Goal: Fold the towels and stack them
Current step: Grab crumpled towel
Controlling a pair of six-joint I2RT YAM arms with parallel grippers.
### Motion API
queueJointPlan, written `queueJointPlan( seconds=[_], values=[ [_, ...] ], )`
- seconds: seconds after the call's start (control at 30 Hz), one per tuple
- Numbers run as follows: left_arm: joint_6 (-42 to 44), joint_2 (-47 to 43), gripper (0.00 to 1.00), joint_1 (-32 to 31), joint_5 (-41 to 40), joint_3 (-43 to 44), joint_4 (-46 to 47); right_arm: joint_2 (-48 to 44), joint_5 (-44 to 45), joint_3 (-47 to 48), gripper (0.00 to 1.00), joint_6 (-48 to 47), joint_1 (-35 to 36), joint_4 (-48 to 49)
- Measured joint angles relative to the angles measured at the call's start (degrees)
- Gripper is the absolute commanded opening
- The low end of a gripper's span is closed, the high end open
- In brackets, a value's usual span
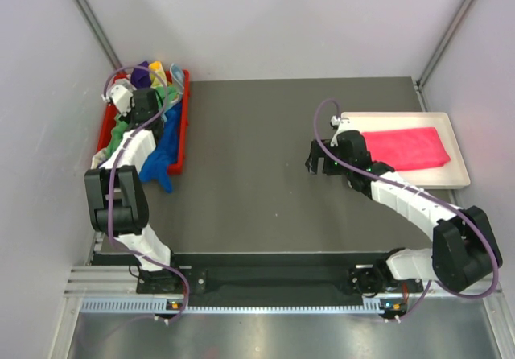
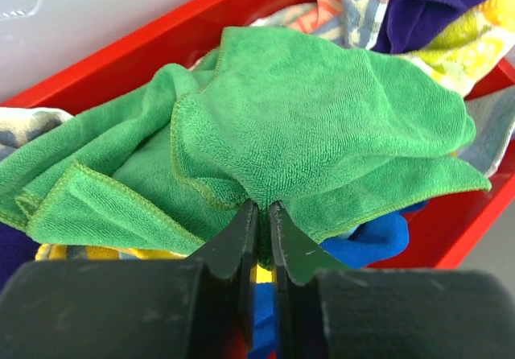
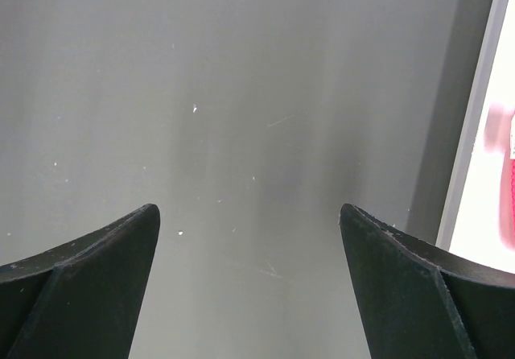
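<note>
A crumpled green towel point(image 2: 306, 117) lies on top of the pile in the red bin point(image 2: 161, 41). My left gripper point(image 2: 263, 206) is shut on a pinch of its middle. Around it lie a blue towel point(image 2: 378, 242), a purple towel point(image 2: 434, 5) and yellow patterned cloths. From above, the left gripper point(image 1: 149, 105) is over the bin point(image 1: 183, 125), and the blue towel point(image 1: 165, 154) hangs over the bin's near end. A folded bright pink towel point(image 1: 406, 148) lies on the white tray point(image 1: 459, 178). My right gripper point(image 1: 315, 166) hovers open over bare table, left of the tray.
The grey tabletop point(image 1: 249, 182) spreads between the bin at the far left and the tray at the right. White walls enclose the table on three sides. In the right wrist view the tray's edge point(image 3: 475, 134) shows at the far right.
</note>
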Motion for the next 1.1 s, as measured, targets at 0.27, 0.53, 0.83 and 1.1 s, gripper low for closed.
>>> queueJointPlan(
  seconds=[0.27, 0.53, 0.83, 1.1],
  values=[
    [0.3, 0.0, 0.21, 0.0, 2.4, -0.7, 0.5, 0.7, 0.0, 0.0, 0.92, 0.0, 0.0, 0.0],
    [0.5, 0.0, 0.23, 0.0, 3.7, -1.0, 1.3, 1.0, 0.0, 0.0, 0.92, 0.0, 0.0, 0.0],
    [1.5, 0.0, 0.00, -0.1, 4.6, -1.2, 2.1, 1.2, 0.0, 0.0, 0.92, 0.0, 0.3, 0.0],
    [1.8, -5.5, 0.00, -2.5, 6.2, -7.2, 5.7, 1.4, 0.0, 0.0, 0.92, 0.0, 0.5, 0.0]
  ],
)
